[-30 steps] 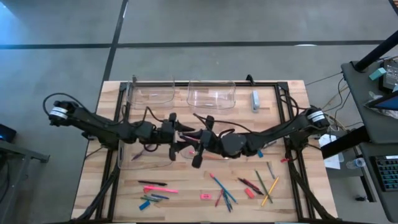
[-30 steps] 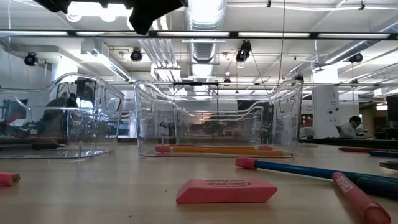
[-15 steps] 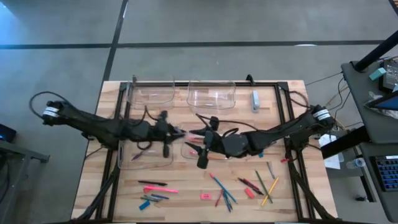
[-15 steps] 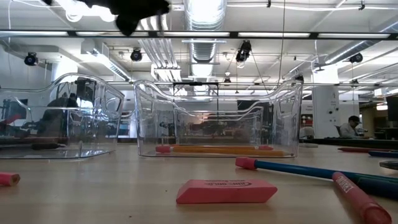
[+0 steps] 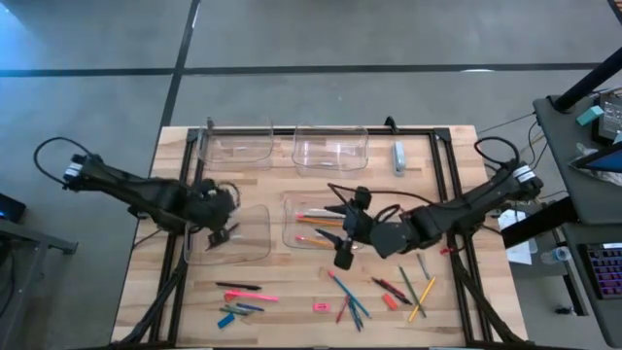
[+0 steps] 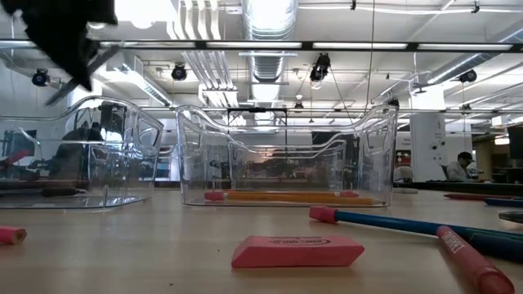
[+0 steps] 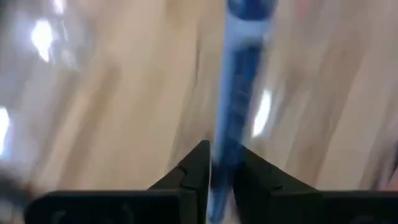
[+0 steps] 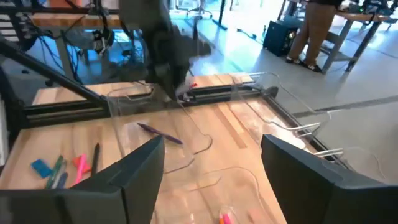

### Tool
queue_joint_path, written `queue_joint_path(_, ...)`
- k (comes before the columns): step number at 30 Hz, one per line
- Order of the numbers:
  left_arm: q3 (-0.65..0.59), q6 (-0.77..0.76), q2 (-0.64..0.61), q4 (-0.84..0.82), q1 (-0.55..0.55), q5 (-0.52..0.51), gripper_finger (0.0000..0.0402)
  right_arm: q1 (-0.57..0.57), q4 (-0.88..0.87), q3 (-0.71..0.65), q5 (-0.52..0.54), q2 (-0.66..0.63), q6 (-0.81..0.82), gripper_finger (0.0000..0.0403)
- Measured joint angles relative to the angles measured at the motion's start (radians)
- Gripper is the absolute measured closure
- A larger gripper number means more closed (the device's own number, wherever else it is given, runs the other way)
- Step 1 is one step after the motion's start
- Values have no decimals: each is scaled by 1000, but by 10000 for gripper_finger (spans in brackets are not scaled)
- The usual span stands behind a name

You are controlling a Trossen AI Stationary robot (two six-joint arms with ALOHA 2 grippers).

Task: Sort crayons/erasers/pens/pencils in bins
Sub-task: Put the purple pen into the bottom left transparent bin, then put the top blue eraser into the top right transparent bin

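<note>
Nearest, at 6 o'clock on the tabletop (image 5: 292, 301), loose crayons, pens (image 5: 238, 286) and pencils (image 5: 420, 299) lie around a pink eraser (image 6: 296, 251). Mid-table, the right tool (image 5: 342, 236) hangs with fingers apart — holding nothing — by the bin (image 5: 309, 223) of orange pencils. At 9 o'clock, the left tool (image 5: 222, 233) is clamped on a blue pen (image 7: 239, 106) over another bin (image 5: 255, 238). Two more bins (image 5: 330, 148) sit at 12 o'clock.

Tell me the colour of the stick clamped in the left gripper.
Blue: the pen between the left gripper's fingers, clearest in the left wrist view.
</note>
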Motion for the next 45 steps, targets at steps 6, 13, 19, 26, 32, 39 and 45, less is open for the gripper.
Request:
queue_joint_path(6, -14, 62, 99, -115, 0, 217, 298, 42, -17, -1, 0, 3, -9, 159)
queue_joint_path(13, 72, 153, 123, -69, -1, 182, 264, 74, -209, 3, 100, -5, 72, 161)
queue_joint_path(19, 8, 393, 0, 668, -45, -164, 263, 60, -742, -7, 133, -40, 605, 170)
queue_joint_path(26, -275, 734, -62, 1715, -54, -18, 262, 77, -1244, -122, -116, -69, 1226, 182)
queue_joint_path(32, -404, 786, -49, 2021, -50, 5, 262, 85, -1057, -345, -331, -125, 1309, 184)
queue_joint_path(39, -406, 789, -54, 1994, -50, 3, 262, 56, -825, -564, -422, -135, 1364, 184)
queue_joint_path(45, -406, 791, -54, 1991, -50, 3, 262, 24, -840, -618, -422, -140, 1407, 184)
